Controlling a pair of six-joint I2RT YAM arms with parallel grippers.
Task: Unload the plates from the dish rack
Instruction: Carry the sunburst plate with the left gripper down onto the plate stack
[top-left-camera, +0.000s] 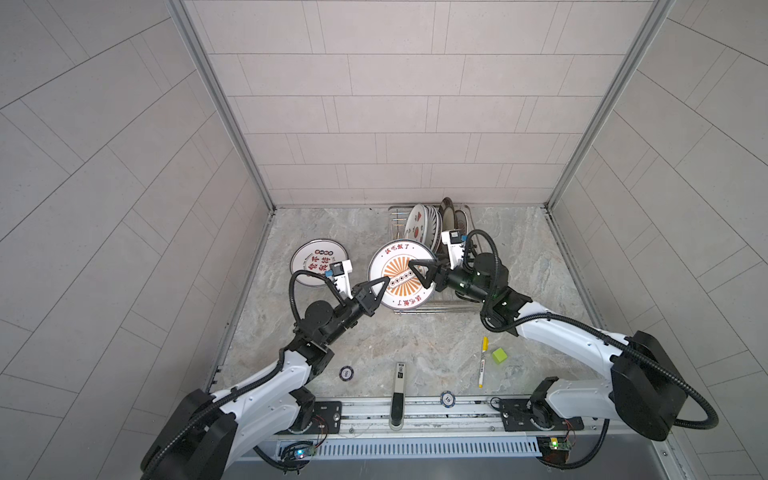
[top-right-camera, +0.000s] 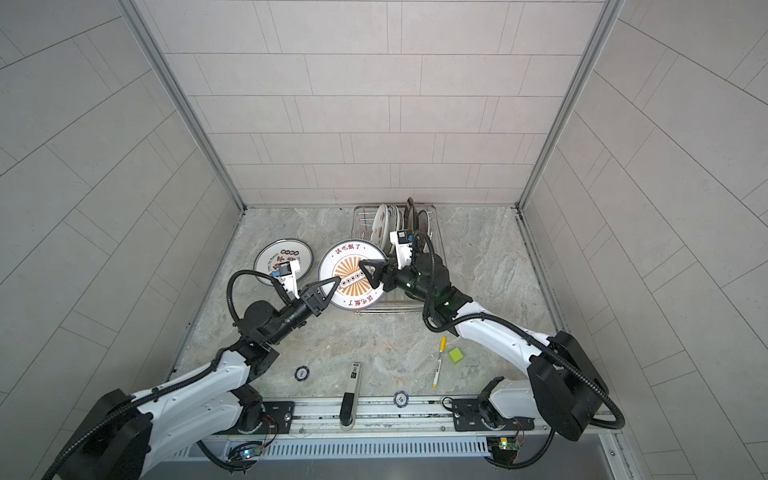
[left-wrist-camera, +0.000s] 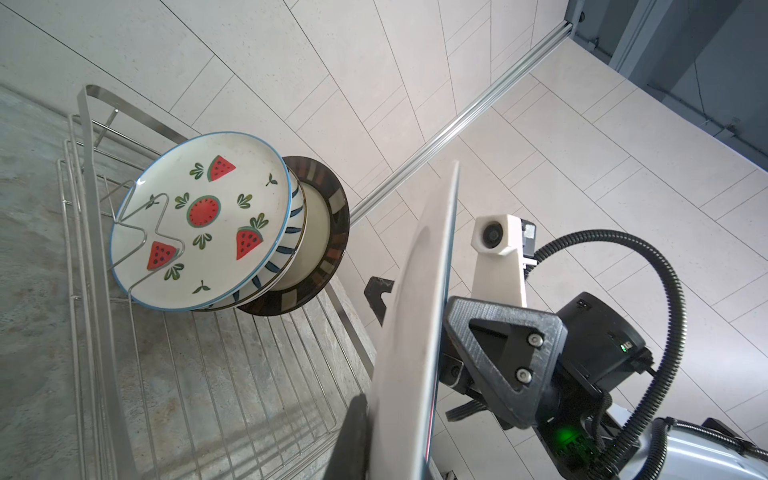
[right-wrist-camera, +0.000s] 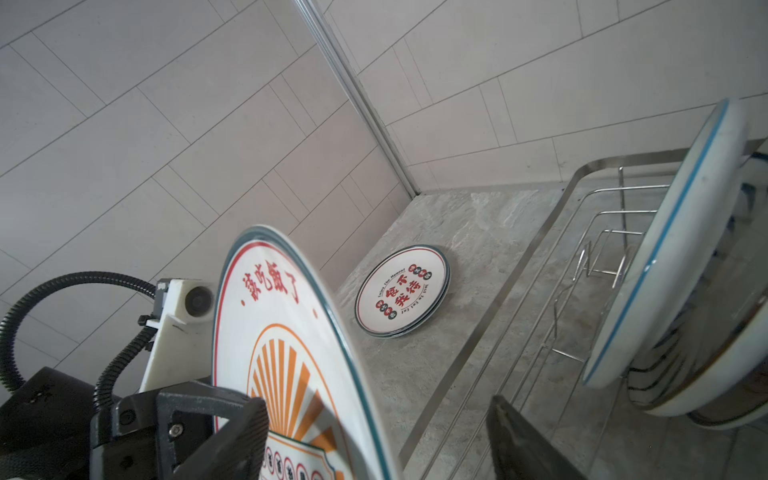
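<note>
Handover: L gripper (top-left-camera: 383, 286) clamped on sunburst plate (top-left-camera: 392, 264) rim; R gripper (top-left-camera: 417, 272) wide, just straddling far rim. Next prob: R backs clear, L lays it on flat plate (top-left-camera: 307, 257) beside L.

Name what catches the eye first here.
A sunburst plate is held over the near end of the dish rack, the left gripper shut on its rim, the right gripper open around it. Farther back a watermelon plate fronts the row in the rack; a red-character plate lies flat to the left.
</note>
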